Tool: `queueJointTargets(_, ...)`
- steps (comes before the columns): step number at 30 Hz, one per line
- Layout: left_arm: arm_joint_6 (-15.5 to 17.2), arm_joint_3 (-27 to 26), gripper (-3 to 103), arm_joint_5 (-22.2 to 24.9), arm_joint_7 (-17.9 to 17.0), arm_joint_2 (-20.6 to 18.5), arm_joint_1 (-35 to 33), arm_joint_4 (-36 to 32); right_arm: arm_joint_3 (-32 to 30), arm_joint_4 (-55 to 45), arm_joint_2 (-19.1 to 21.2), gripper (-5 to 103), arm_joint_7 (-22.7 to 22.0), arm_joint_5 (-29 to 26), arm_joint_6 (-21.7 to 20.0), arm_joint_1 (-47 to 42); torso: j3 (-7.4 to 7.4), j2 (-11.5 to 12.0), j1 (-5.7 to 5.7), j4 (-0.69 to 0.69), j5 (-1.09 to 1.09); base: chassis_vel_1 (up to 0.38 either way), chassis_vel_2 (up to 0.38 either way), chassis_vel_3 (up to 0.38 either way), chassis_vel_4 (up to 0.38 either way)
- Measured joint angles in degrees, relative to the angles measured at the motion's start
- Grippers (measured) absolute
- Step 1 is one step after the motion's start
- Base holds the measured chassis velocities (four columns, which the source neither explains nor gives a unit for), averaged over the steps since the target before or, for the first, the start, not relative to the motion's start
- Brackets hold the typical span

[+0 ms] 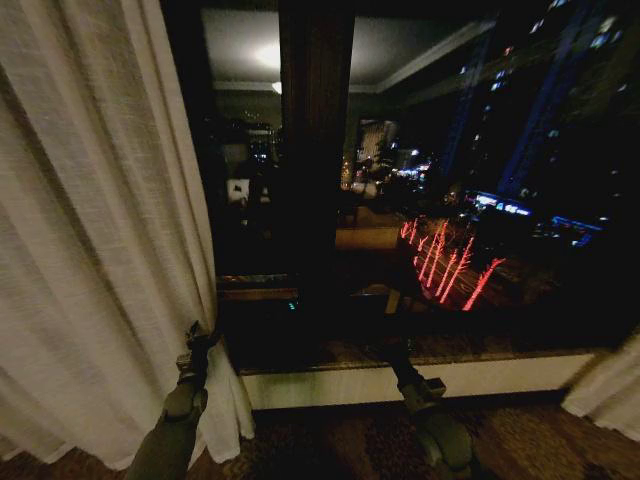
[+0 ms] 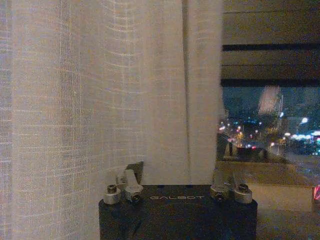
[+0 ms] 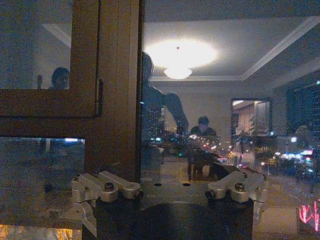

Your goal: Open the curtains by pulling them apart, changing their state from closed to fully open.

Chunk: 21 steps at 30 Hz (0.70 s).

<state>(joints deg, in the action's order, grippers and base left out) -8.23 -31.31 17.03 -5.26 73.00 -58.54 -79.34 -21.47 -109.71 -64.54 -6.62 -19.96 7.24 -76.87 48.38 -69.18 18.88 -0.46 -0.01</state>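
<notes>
Head view: curtains [image 1: 90, 230] bunched left of the window frame [image 1: 315, 150], glass bare. Left gripper [image 2: 177, 175] spread wide against the cloth; right gripper [image 3: 170, 187] wide before the frame.

Dim night scene; ceiling lamp [image 3: 177, 72] glares in the glass, edges seemingly warped.

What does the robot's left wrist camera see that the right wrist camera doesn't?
The left wrist view has the sheer cream curtain hanging right in front of the left hand, with its fingers spread apart. The right wrist view has the brown wooden window frame and the ceiling lamp mirrored in the glass, past the open right hand. Both look out at the city lights at night.
</notes>
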Motion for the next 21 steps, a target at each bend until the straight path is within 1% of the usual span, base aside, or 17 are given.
queueJointTargets(3, -0.32, -0.16, 47, 0.22, 0.41, -0.09, -0.62, -0.59, 0.00, 0.00, 0.00, 100, 0.00, 0.00, 0.00, 0.00, 0.00, 0.00, 0.00, 0.00, 0.00, 0.000, 0.000, 0.000, 0.000)
queueJointTargets(5, -0.36, -0.22, 47, 0.25, 0.48, -0.13, -0.78, -0.69, 0.00, 0.00, 0.00, 100, 0.00, 0.00, 0.00, 0.00, 0.00, 0.00, 0.00, 0.00, 0.00, 0.000, 0.000, 0.000, 0.000)
queueJointTargets(8, -0.37, -0.66, 31, 0.46, 0.60, -0.37, -1.37, -1.15, 0.00, 0.00, 0.00, 100, 0.00, 0.00, 0.00, 0.00, 0.00, 0.00, 0.00, 0.00, 0.00, 0.000, 0.000, 0.000, 0.000)
queueJointTargets(9, -0.37, -0.66, 31, 0.46, 0.60, -0.37, -1.37, -1.15, 0.00, 0.00, 0.00, 100, 0.00, 0.00, 0.00, 0.00, 0.00, 0.00, 0.00, 0.00, 0.00, 0.000, 0.000, 0.000, 0.000)
queueJointTargets(11, -0.14, -0.83, 20, 0.91, 0.24, -0.45, -1.78, -1.60, 0.00, 0.00, 0.00, 100, 0.00, 0.00, 0.00, 0.00, 0.00, 0.00, 0.00, 0.00, 0.00, 0.000, 0.000, 0.000, 0.000)
queueJointTargets(12, 0.13, -0.92, 20, 1.45, -0.13, -0.46, -1.98, -1.86, 0.00, 0.00, 0.00, 100, 0.00, 0.00, 0.00, 0.00, 0.00, 0.00, 0.00, 0.00, 0.00, 0.000, 0.000, 0.000, 0.000)
queueJointTargets(13, 0.76, -1.08, 10, 2.80, -0.92, -0.48, -2.45, -2.54, 0.00, 0.00, 0.00, 100, 0.00, 0.00, 0.00, 0.00, 0.00, 0.00, 0.00, 0.00, 0.00, 0.000, 0.000, 0.000, 0.000)
queueJointTargets(15, 1.19, -1.30, 10, 3.43, -1.14, -0.48, -2.79, -3.01, 0.00, 0.00, 0.00, 100, 0.00, 0.00, 0.00, 0.00, 0.00, 0.00, 0.00, 0.00, 0.00, 0.000, 0.000, 0.000, 0.000)
queueJointTargets(16, 1.45, -1.48, 4, 3.78, -1.20, -0.48, -3.09, -3.43, 0.00, 0.00, 0.00, 100, 0.00, 0.00, 0.00, 0.00, 0.00, 0.00, 0.00, 0.00, 0.01, 0.000, 0.000, 0.000, 0.000)
queueJointTargets(17, 1.66, -1.65, 2, 4.01, -1.30, -0.46, -3.33, -3.79, 0.00, 0.00, 0.00, 100, 0.00, 0.00, 0.00, 0.00, 0.00, 0.00, 0.00, 0.00, 0.00, 0.000, 0.000, 0.000, 0.000)
queueJointTargets(18, 1.66, -1.65, 2, 4.01, -1.30, -0.46, -3.33, -3.79, 0.00, 0.00, 0.00, 100, 0.00, 0.00, 0.00, 0.00, 0.00, 0.00, 0.00, 0.00, 0.00, 0.000, 0.000, 0.000, 0.000)
queueJointTargets(21, 2.88, -2.15, 0, 4.01, -2.92, -0.15, -3.98, -5.07, 0.00, 0.00, 0.00, 100, 0.00, 0.00, 0.00, 0.00, 0.00, 0.00, 0.00, 0.00, 0.00, 0.000, 0.000, 0.000, 0.000)
